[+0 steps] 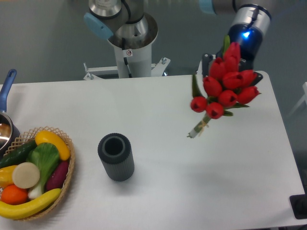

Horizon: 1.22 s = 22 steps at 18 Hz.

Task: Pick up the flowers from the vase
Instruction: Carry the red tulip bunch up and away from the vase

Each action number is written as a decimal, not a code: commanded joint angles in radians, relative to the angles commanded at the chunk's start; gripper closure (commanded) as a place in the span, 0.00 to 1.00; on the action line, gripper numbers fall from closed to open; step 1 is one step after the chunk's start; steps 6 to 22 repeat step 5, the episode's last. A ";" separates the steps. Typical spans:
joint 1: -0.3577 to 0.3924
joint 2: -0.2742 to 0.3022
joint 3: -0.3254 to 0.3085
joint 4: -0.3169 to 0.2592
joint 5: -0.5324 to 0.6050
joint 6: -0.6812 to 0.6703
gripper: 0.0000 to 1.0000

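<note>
Arm reaching to upper right, wrist lit blue, tool (232, 72) raised high, holding the tulips

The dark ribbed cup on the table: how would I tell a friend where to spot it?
Start at the white table, then the woven basket of fruit and vegetables at its left edge. Just right of it stands the dark grey ribbed vase, the only plain cylinder, its round mouth empty.

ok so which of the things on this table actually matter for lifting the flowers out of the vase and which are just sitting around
Part of the job:
- bunch of red artificial tulips, clear of the vase
- dark grey ribbed cylinder vase, empty
- robot gripper holding the bunch

Just lying about:
- woven basket of fruit and vegetables
- blue-handled pot
</note>
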 joint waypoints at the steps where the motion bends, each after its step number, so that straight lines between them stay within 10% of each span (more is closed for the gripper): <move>1: 0.002 0.000 -0.002 0.000 0.000 0.000 0.59; 22: 0.009 0.002 -0.023 0.002 0.000 0.000 0.59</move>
